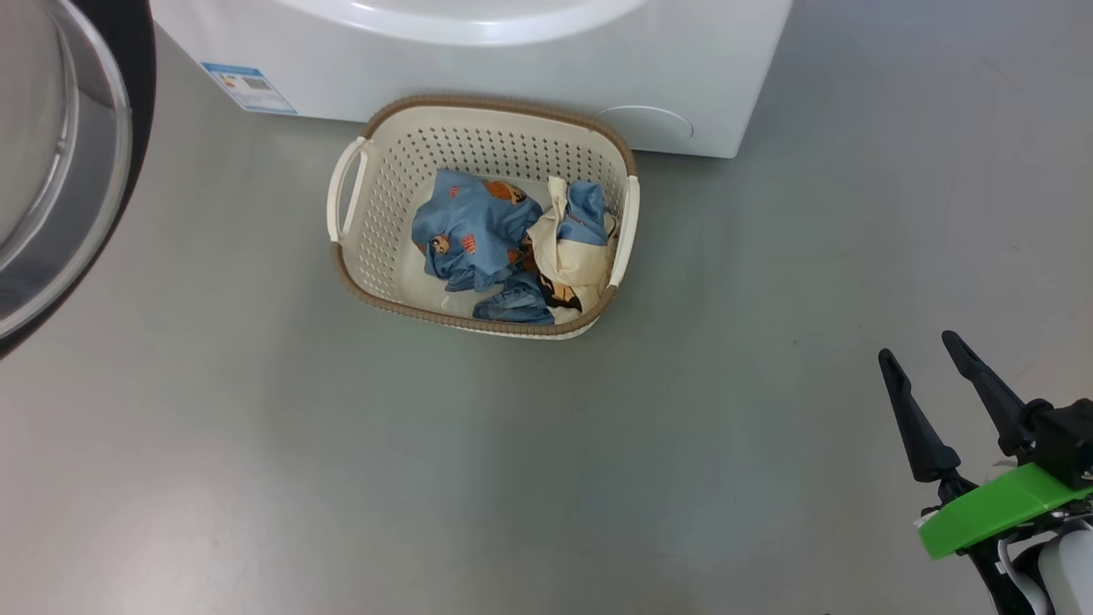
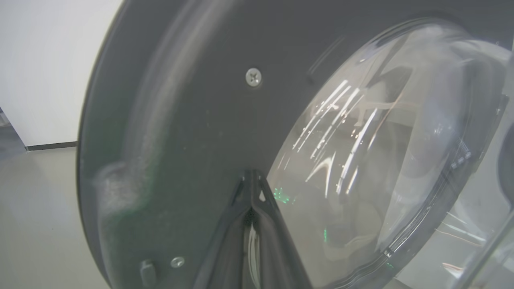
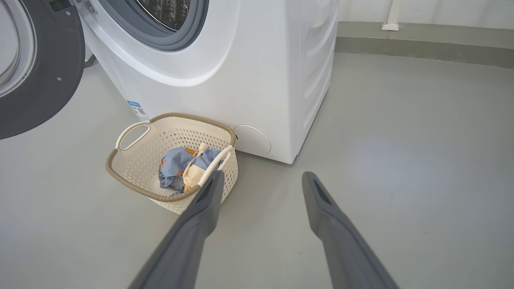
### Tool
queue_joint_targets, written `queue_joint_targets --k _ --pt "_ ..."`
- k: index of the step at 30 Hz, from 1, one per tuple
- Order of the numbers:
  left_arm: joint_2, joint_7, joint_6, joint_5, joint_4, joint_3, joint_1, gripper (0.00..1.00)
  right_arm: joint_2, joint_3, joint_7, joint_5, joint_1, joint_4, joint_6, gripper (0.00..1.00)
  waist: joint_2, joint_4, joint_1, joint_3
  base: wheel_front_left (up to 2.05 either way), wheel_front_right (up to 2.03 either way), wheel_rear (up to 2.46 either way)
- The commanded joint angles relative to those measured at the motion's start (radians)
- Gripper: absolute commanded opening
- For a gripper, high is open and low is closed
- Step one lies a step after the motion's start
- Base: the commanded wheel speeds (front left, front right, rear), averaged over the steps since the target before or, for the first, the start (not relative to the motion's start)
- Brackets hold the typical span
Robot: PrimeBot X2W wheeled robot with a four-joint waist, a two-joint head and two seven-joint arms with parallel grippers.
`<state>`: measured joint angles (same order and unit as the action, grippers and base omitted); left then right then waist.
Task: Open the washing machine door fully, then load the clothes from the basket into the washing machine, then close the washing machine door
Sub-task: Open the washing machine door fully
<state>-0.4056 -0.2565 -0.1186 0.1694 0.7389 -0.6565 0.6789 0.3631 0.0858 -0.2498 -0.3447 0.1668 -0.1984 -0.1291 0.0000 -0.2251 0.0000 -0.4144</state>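
**A:** Where are the end effectors, and what do they hold?

**B:** The right end effector point(image 1: 918, 345) hangs above the grey floor point(image 1: 341, 478). Its two dark fingers point(image 1: 909, 418) are spread wide with nothing between them. The left end effector point(image 2: 251, 178) has its fingers pressed together to a single point and grips nothing I can make out. Its tip sits right up against the dark inner face of the door point(image 2: 180, 120), just beside the edge of the bulging glass window point(image 2: 381, 140). Whether it touches, I cannot tell.

**A:** And the washer?

**B:** The washer point(image 1: 529, 60), a white box, stands ahead of the right end effector and to its left. Its door is swung open, further left again. In the right wrist view the steel drum point(image 3: 168, 12) shows inside the grey seal point(image 3: 160, 40). A blue label point(image 1: 249, 88) sits low on the washer's front, and a round cap point(image 1: 645, 126) sits near the lower corner on the side closer to the right end effector.

**A:** Where are the clothes?

**B:** They are in the basket point(image 1: 499, 104), a cream one with a brown rim, on the floor just in front of the washer. It lies ahead and left of the right end effector, well apart from its fingers. The clothes point(image 1: 478, 231) are a crumpled bundle of blue printed fabric and cream cloth. They are heaped toward the side of the basket nearer the right end effector.
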Motion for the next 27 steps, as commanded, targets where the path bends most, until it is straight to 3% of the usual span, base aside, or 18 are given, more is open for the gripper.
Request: queue_joint_targets --k 1,15,20,27 --pt "-0.097 -0.005 0.012 -0.025 -0.013 -0.025 0.015 0.0 0.017 0.019 -0.012 0.014 0.006 0.026 -0.002 1.0 0.0 0.001 0.0 -0.006 0.0 0.0 0.0" --pt "-0.141 -0.005 0.038 -0.07 0.096 -0.037 0.087 0.0 0.024 0.028 -0.012 0.014 0.02 0.03 -0.002 1.0 0.0 0.0 0.0 -0.029 0.0 0.0 0.0" --pt "-0.148 -0.005 0.024 -0.073 0.116 -0.029 0.1 0.0 0.023 0.029 -0.012 0.015 0.023 0.029 -0.002 1.0 0.0 0.001 0.0 -0.026 0.0 0.0 0.0" --pt "-0.121 -0.005 0.012 -0.074 0.07 -0.031 0.068 0.0 0.006 0.025 -0.012 0.016 0.014 0.023 -0.002 1.0 0.0 0.001 0.0 0.011 0.0 0.0 0.0"
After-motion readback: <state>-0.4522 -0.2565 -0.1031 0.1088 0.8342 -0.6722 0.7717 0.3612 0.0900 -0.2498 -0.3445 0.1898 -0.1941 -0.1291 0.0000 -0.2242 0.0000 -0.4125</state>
